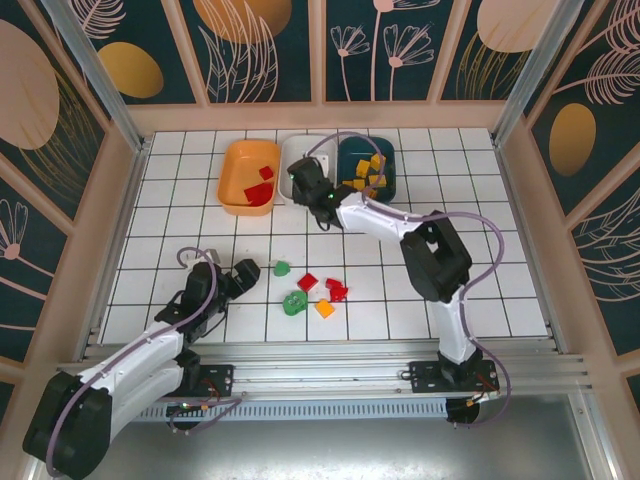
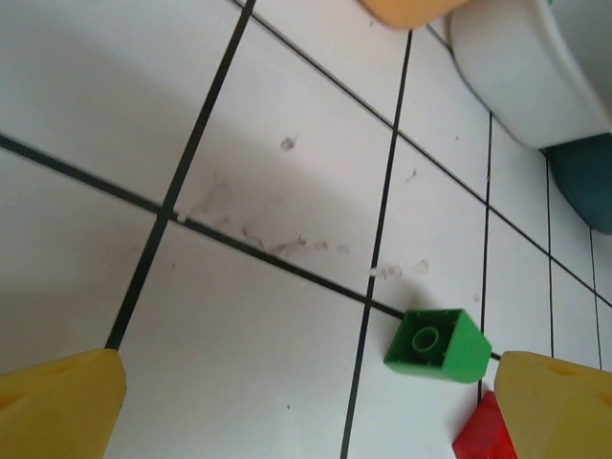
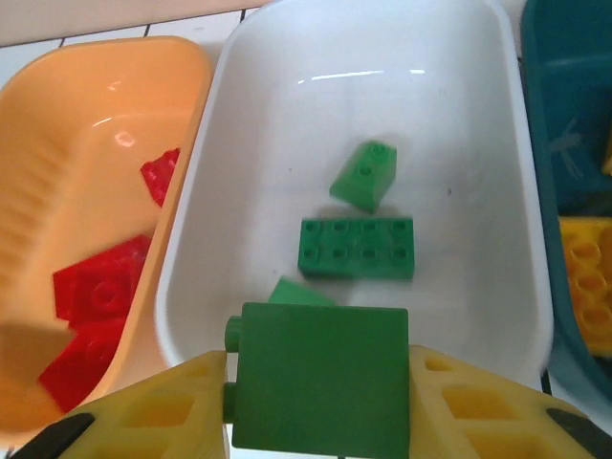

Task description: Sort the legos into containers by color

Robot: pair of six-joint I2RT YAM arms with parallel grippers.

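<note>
My right gripper [image 3: 320, 402] is shut on a square green brick [image 3: 320, 378] and holds it over the near end of the white bin [image 3: 287, 115]. Below it lie a flat green plate [image 3: 356, 249] and two sloped green bricks [image 3: 364, 176]. From above, this gripper [image 1: 305, 182] hangs over the white bin [image 1: 300, 147], between the orange bin [image 1: 240, 165] and the teal bin [image 1: 352, 148]. My left gripper [image 2: 306, 411] is open just above the floor, a small green brick [image 2: 435, 344] ahead to its right. Seen from overhead, the left gripper [image 1: 252, 272] sits left of that green brick [image 1: 283, 268].
Loose on the tiles are another green brick [image 1: 294, 303], three red bricks [image 1: 308, 282], [image 1: 337, 290] and an orange brick [image 1: 324, 309]. Red bricks [image 3: 96, 287] lie in the orange bin [image 3: 86, 143]; several yellow bricks lie in the teal bin [image 3: 564, 86].
</note>
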